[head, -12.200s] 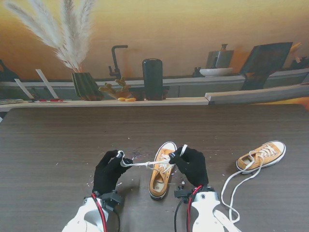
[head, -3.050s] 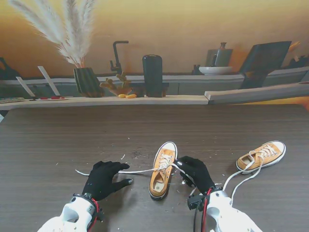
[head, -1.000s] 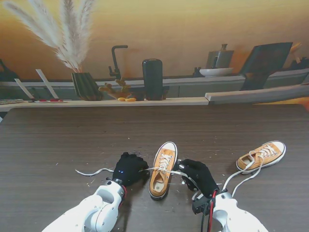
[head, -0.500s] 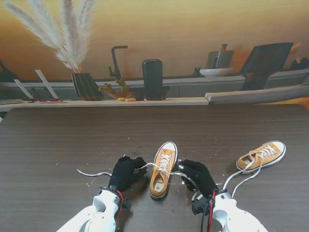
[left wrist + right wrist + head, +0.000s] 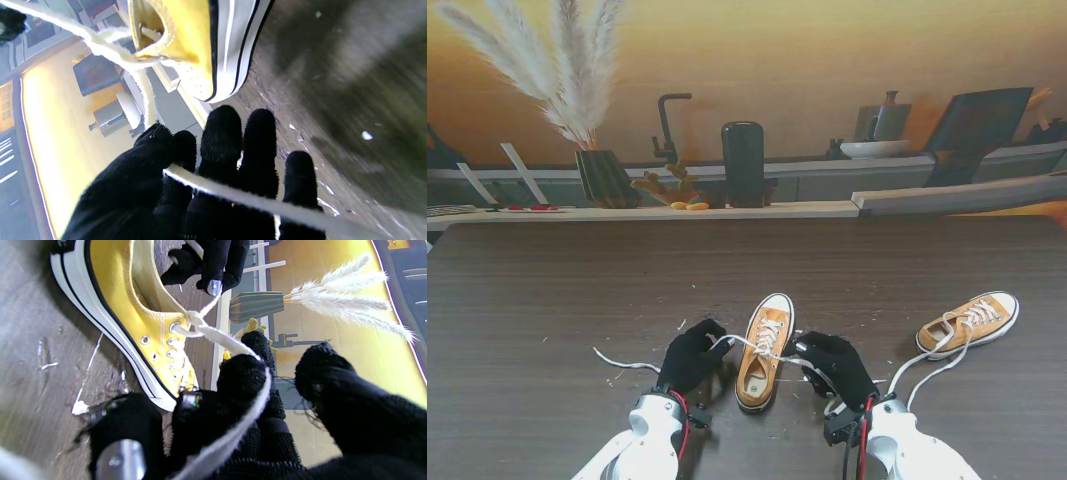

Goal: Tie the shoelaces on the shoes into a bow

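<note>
Near shoe: a mustard canvas low-top with white rubber sole, white toe cap and a black stripe round the sole, lying near the table's near edge, about midway between its side edges. Its long axis runs away from us, toe toward the far edge, heel toward us.
Second shoe: a matching shoe near the right edge, well apart from the first, toe pointing to the far right corner, its white lace trailing loose toward the near edge.
Shoelace: flat white woven cord, fuzzy at the edges, leaving the top metal eyelets and running out to both sides.
Our left robot hand: black knit glove just left of the shoe, fingers reaching toward the lacing. In the left wrist view the thumb and forefinger are closing on the lace, which also crosses the other fingers; its free end lies on the table toward the left edge.
Our right robot hand: black knit glove just right of the shoe, fingers curled. In the right wrist view the lace wraps over one bent finger and is held taut from the eyelet.
Table: dark wood-grain surface, matte, flecked with small white scraps around the shoe.
</note>
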Robot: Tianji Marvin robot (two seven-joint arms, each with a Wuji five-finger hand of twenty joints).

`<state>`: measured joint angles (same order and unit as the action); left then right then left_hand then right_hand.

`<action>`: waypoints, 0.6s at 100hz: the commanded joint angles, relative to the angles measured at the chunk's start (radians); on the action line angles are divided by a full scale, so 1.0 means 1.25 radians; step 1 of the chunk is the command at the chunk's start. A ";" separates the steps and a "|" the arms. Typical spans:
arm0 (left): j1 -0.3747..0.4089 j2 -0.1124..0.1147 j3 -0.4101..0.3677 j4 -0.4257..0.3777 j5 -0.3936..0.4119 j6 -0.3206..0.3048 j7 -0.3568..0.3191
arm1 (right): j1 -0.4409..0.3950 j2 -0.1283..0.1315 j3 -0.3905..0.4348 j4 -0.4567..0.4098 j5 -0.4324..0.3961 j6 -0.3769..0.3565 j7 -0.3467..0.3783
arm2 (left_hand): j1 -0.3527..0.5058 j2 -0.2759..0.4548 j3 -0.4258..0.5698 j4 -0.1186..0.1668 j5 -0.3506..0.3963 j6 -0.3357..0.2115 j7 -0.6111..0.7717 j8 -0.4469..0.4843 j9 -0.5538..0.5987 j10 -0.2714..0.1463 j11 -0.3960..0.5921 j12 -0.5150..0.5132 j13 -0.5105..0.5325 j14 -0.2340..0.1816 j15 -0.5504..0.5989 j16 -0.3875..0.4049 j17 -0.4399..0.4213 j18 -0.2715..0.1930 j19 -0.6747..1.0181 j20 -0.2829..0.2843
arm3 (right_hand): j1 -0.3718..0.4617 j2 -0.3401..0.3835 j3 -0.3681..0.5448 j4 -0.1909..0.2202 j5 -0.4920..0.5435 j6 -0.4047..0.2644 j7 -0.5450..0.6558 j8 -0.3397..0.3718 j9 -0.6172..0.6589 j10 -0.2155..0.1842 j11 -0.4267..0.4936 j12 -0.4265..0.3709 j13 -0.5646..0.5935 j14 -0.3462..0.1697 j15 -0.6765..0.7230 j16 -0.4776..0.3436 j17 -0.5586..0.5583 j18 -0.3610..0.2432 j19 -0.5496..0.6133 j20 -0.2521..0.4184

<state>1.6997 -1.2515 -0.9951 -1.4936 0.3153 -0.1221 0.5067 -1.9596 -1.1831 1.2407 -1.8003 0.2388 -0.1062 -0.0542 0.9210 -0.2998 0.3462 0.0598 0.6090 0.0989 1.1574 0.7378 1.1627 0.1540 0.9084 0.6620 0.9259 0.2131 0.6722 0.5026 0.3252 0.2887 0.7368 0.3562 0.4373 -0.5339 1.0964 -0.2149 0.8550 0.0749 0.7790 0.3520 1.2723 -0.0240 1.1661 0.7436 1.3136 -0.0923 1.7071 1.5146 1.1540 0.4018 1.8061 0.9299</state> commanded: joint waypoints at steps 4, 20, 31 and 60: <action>0.012 -0.002 -0.009 -0.028 -0.006 0.005 -0.011 | -0.007 0.004 0.000 -0.008 -0.001 -0.003 0.012 | 0.030 -0.026 -0.030 -0.009 0.027 0.020 -0.009 -0.032 0.061 -0.034 0.132 0.053 0.106 -0.014 0.140 0.061 0.094 0.083 0.081 0.026 | 0.017 0.004 -0.023 -0.033 0.027 0.002 0.013 -0.016 0.086 0.114 0.011 0.015 0.004 -0.181 0.062 0.010 0.019 0.011 0.229 0.000; 0.033 -0.002 -0.031 -0.065 -0.005 0.027 -0.003 | -0.020 0.005 0.006 -0.022 -0.005 -0.012 0.010 | -0.030 -0.037 -0.011 0.009 0.046 -0.060 -0.036 -0.072 0.107 -0.136 0.221 0.085 0.278 -0.040 0.428 0.057 0.407 0.195 0.510 0.081 | -0.027 -0.008 -0.006 -0.009 0.037 0.005 -0.015 -0.004 0.084 0.116 0.006 0.013 0.004 -0.181 0.063 0.009 0.019 0.011 0.228 0.000; 0.047 0.001 -0.052 -0.087 0.011 0.027 0.005 | -0.028 0.002 0.011 -0.034 -0.010 -0.016 -0.005 | -0.044 -0.066 -0.011 0.012 0.045 -0.085 -0.117 -0.157 0.141 -0.180 0.251 0.132 0.279 -0.070 0.626 0.077 0.575 0.113 0.842 0.076 | -0.042 -0.011 0.001 0.006 0.040 0.004 -0.038 0.014 0.082 0.117 0.005 0.013 0.004 -0.181 0.063 0.009 0.019 0.012 0.228 0.000; 0.065 0.013 -0.096 -0.114 -0.057 -0.086 -0.066 | -0.026 0.002 0.023 -0.070 -0.051 0.008 -0.023 | -0.026 -0.113 0.082 0.004 0.046 -0.102 -0.439 -0.339 0.159 -0.157 0.280 0.152 0.278 -0.095 0.766 0.103 0.607 -0.074 1.057 0.197 | 0.001 -0.060 0.013 -0.025 0.024 -0.006 -0.028 0.013 0.084 0.102 0.012 0.014 0.005 -0.195 0.061 0.011 0.020 0.006 0.227 -0.001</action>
<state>1.7851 -1.2468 -1.1116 -1.6240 0.2609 -0.1918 0.4815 -1.9985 -1.1829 1.2656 -1.8642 0.1847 -0.1071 -0.0962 0.9142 -0.4252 0.3936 0.0598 0.6476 0.1143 0.6945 0.3271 1.3042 -0.0354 1.2210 0.8415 1.2249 0.1227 1.5683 0.6050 1.0473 0.3206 1.8313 0.5736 0.4168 -0.5742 1.0969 -0.2150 0.8780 0.0750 0.7366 0.3531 1.2726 -0.0240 1.1554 0.7436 1.3137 -0.0923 1.7071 1.5146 1.1540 0.4019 1.8061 0.9299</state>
